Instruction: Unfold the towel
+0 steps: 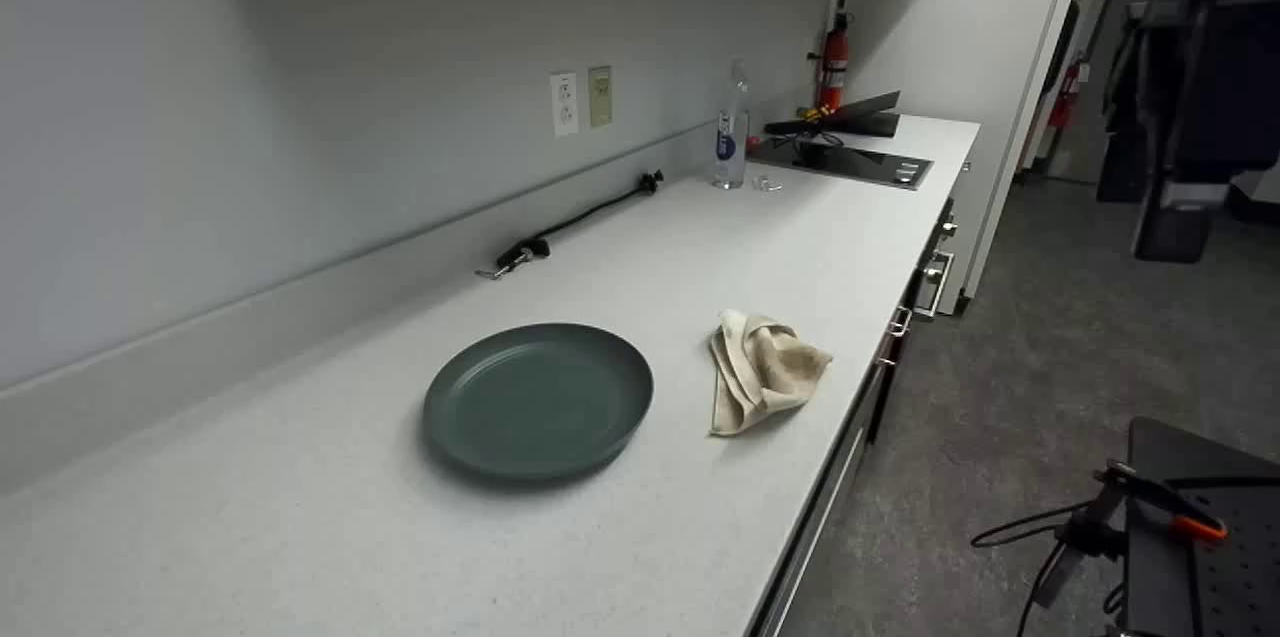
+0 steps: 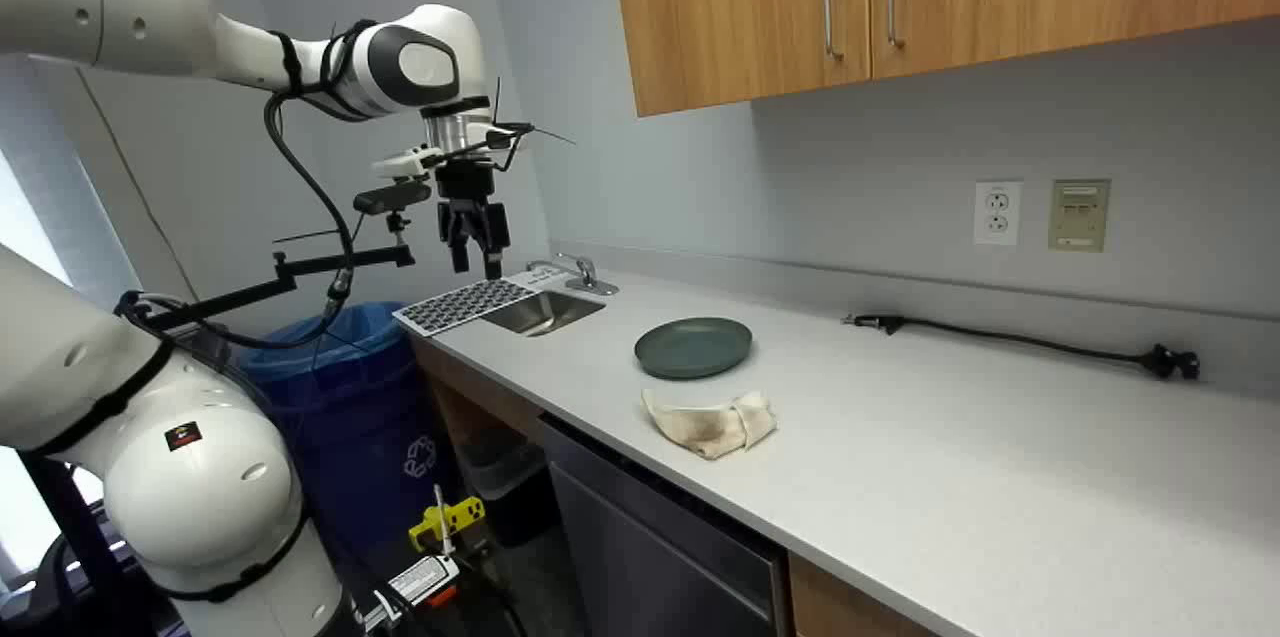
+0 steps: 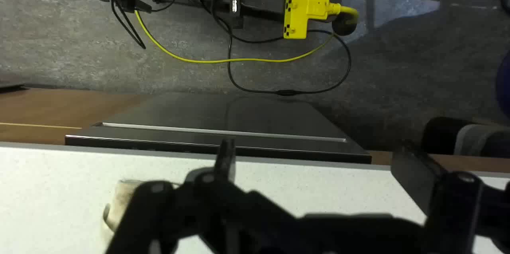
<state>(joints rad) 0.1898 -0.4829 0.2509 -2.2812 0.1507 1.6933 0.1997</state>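
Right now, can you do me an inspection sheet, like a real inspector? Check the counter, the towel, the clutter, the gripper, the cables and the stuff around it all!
Surface: pale countertop, finely speckled.
Job's things: towel, bunched up near the countertop's front edge, not yet unfolded.
Clutter: dark green plate beside the towel, not touching it; clear bottle, upright; black cord-like thing towards the back, exact use can't be told.
Gripper: open and raised; held in it, nothing seen.
Cables: yellow cable and black cable on the floor.
Surroundings: sink, blue bin, wooden cabinets, red fire extinguisher.
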